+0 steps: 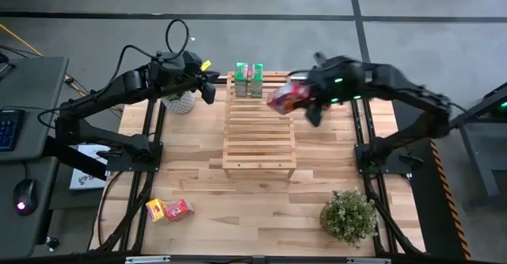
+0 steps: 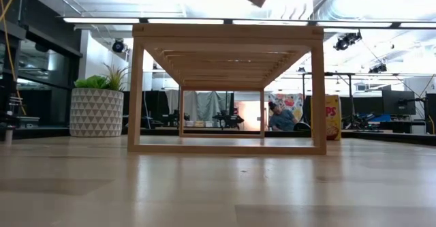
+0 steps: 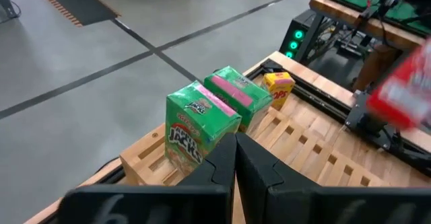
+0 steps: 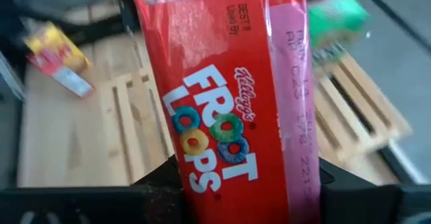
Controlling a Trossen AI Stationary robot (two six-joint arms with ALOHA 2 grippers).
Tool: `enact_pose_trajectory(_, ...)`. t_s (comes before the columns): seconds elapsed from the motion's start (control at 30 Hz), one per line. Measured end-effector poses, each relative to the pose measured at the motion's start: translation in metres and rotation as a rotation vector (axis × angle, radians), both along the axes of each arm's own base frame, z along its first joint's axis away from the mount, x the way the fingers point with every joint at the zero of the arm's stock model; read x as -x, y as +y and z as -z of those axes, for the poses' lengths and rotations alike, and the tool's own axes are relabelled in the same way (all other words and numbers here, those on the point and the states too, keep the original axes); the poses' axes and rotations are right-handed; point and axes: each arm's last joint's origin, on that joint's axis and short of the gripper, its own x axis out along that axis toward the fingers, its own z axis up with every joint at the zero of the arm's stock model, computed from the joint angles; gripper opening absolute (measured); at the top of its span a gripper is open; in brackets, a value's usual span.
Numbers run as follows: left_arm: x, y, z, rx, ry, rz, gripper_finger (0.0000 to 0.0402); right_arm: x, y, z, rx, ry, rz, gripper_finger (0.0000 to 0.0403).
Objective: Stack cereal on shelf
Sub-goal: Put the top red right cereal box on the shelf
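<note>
my right tool [image 1: 305, 99], upper centre-right of the frame, is clamped on a red cereal box [image 1: 288, 97] just right of the shelf [image 1: 259, 137]; two green boxes [image 1: 249, 79] stand at its top edge. my left tool [image 1: 207, 86], fingers together, hovers upper left.

Both arms are dark, near black, built of rounded tubular links joined by bulkier joint housings. The left arm [image 1: 119, 89] carries a thin black cable that loops up above its wrist, and a small yellow tag sits close to the left hand [image 1: 207, 86]. The right arm [image 1: 396, 86] shows small green indicator lights on its wrist housing, close to the right hand [image 1: 305, 97]. In the left wrist view the fingers [image 3: 259, 173] are matte black, angular and wedge-shaped.
</note>
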Motion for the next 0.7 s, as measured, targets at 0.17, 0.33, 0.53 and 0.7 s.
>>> enact_pose_trajectory(0.17,0.0,0.0,0.0,0.031,-0.025,-0.017,0.0,-0.052,-0.001,0.011,0.089,0.08,-0.093,0.0133)
enact_pose_trajectory(0.33,0.0,0.0,0.0,0.056,-0.044,-0.03,0.0,-0.093,-0.007,0.029,0.121,0.145,-0.139,0.0133)
enact_pose_trajectory(0.53,-0.001,-0.002,0.0,0.057,-0.044,-0.023,0.0,-0.127,-0.012,0.055,0.143,0.198,-0.177,0.0133)
enact_pose_trajectory(0.7,-0.002,-0.005,0.0,0.057,-0.043,-0.007,0.0,-0.142,-0.014,0.071,0.151,0.228,-0.195,0.0137)
